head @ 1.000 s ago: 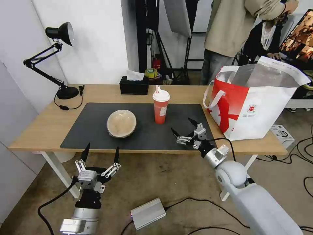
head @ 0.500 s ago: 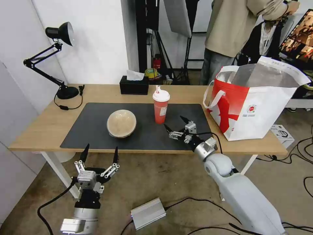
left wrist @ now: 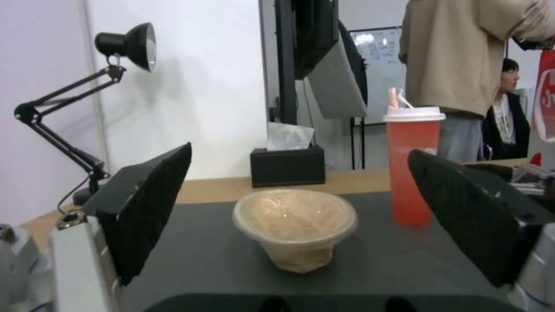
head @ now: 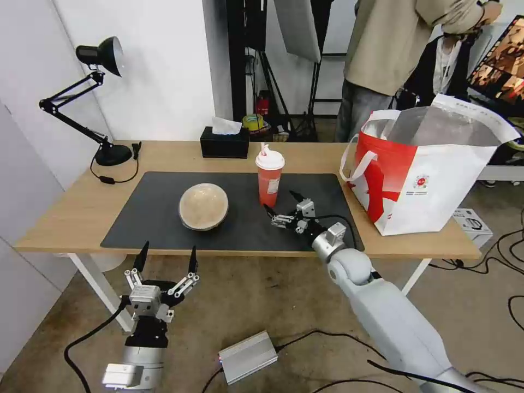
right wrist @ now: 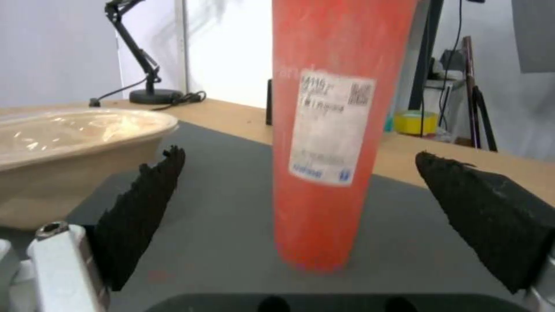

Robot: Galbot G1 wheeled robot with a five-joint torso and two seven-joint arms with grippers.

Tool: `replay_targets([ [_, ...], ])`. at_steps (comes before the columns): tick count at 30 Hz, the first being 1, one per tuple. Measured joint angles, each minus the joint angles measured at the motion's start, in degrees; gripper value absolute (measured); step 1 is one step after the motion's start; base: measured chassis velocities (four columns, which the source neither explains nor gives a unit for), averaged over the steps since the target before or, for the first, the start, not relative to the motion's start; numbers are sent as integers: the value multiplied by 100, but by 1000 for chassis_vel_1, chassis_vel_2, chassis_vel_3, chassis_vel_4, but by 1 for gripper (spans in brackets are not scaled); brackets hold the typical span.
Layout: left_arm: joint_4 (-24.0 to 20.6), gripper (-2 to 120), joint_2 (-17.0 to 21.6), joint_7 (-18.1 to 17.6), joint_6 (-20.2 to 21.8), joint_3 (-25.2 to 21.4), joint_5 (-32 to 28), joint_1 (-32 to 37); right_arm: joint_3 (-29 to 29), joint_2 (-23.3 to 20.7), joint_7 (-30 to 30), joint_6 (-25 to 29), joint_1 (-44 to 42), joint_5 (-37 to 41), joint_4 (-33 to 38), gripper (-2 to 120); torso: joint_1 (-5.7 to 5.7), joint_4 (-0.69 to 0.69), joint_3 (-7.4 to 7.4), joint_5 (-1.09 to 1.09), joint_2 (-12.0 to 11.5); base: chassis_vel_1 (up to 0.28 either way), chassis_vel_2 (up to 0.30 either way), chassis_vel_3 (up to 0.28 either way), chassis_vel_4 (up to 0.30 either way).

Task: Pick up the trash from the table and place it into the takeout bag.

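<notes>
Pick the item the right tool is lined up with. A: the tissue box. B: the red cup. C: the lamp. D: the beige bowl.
B: the right tool, open, sits just short of the red cup, which stands centred between its fingers in the right wrist view.

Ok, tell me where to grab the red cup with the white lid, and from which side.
Grip the red plastic cup with the white lid and straw around its lower body, coming level from the robot's side. It stands upright on the dark grey mat, and its straight tapered wall suits a side pinch, while the straw blocks the top. The right claw is already open and lined up with it; the left claw hangs in front of the table's near edge.
</notes>
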Motion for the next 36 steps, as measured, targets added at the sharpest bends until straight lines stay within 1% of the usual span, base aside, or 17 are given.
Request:
replay_targets([
  [15,34,100,2,5,39,2,-43,-69,-173,193,-43,-54,596,79,-654,100,0,0,-1,0,0,0,0,0,0],
  [36,115,100,2,11,34,10,-50,-95,-340,503,-35,-53,1015,63,-1355,100,0,0,0,0,1,0,0,0,0],
])
